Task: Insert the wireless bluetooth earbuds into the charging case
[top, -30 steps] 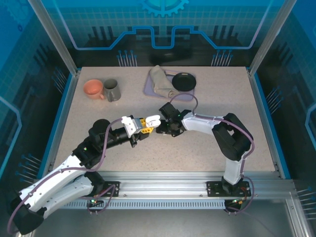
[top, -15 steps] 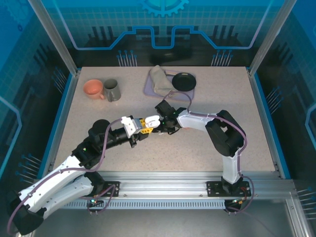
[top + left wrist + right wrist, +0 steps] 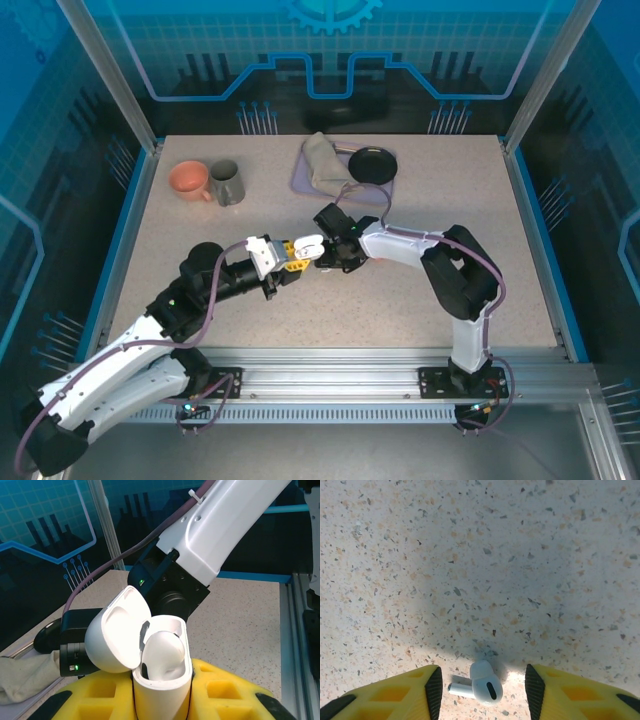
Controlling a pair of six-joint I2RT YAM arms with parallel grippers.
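Observation:
A white charging case [image 3: 162, 682] stands upright with my left gripper [image 3: 162, 700] shut on it, its yellow fingers [image 3: 235, 690] on either side. Its lid [image 3: 117, 635] hangs open to the left, and one white earbud [image 3: 162, 650] sits inside. In the top view the case [image 3: 308, 243] is held mid-table. A second white earbud [image 3: 485, 682] with a short stem lies on the speckled tabletop. My right gripper [image 3: 484, 690] is open around it, with a gap between the earbud and each finger [image 3: 432, 690]. From above, my right gripper [image 3: 333, 252] points down just right of the case.
An orange cup [image 3: 188, 180] and a grey mug [image 3: 227, 183] stand at the back left. A purple tray [image 3: 300, 180] at the back centre holds a folded cloth [image 3: 325, 165] and a black dish [image 3: 372, 165]. The right arm's wrist [image 3: 170, 585] looms close behind the case.
My right gripper has shifted a little left, closer to the held case. The left arm and the case have stayed where they were.

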